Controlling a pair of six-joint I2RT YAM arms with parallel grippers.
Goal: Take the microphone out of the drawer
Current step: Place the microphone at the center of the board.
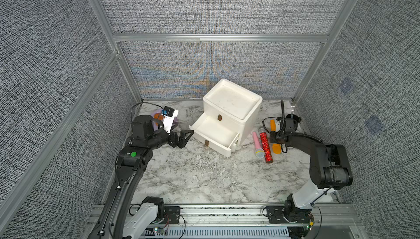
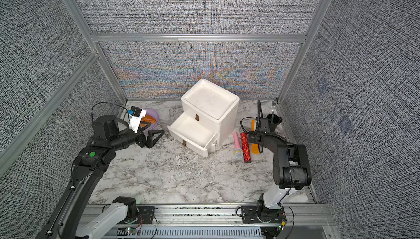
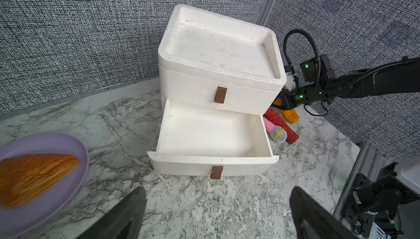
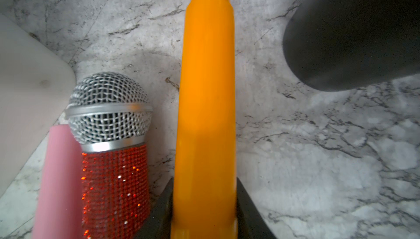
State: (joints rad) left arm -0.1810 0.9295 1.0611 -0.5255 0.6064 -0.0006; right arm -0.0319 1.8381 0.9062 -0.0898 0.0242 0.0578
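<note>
Two fingers (image 4: 248,215) pinch smooth cylindrical orange microphone (image 4: 206,103), probably plastic.

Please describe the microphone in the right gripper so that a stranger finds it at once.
Start at the white drawer cabinet on the marble table. Three microphones are beside it, toward the right arm; the outermost, in the right gripper, is the orange microphone, plain orange all over, unlike the pink microphone and the red glitter microphone.
</note>
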